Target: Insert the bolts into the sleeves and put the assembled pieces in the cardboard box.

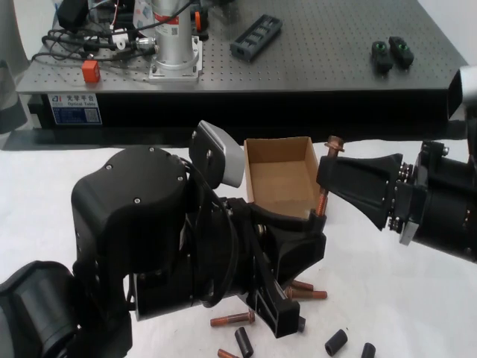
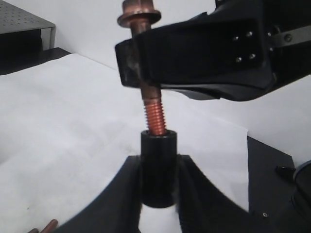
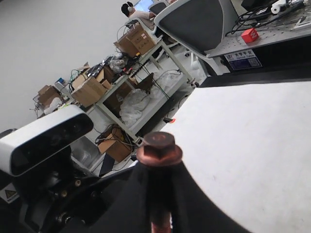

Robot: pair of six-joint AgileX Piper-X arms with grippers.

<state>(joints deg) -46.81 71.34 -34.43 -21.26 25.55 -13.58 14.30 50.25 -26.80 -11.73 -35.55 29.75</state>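
Over the white bench (image 1: 402, 298), just beside the near corner of the cardboard box (image 1: 277, 149), both my arms meet in mid-air. Box is open-topped, and the floor I can see has no assembled piece on it; part of it is hidden behind my fingers. My left gripper (image 2: 159, 187) is clamped narrow on a black sleeve (image 2: 158, 165), held upright with the bore facing up. My right gripper (image 2: 131, 63) pinches a copper bolt (image 2: 154, 114) on the shank below the head, thread pointing down. Bolt and sleeve look lined up, thread tip right at the sleeve mouth, touching or barely in; depth I can't tell. My read: insertion in hand, not seated, nothing boxed yet. Left to do on this pair: push the bolt home, free one gripper, carry the piece over the box rim close by. After that, loose bolts (image 1: 232, 319) and loose sleeves (image 1: 336, 341) lie on the bench nearer my bases, at least three of each, so several more rounds. Early in the job.
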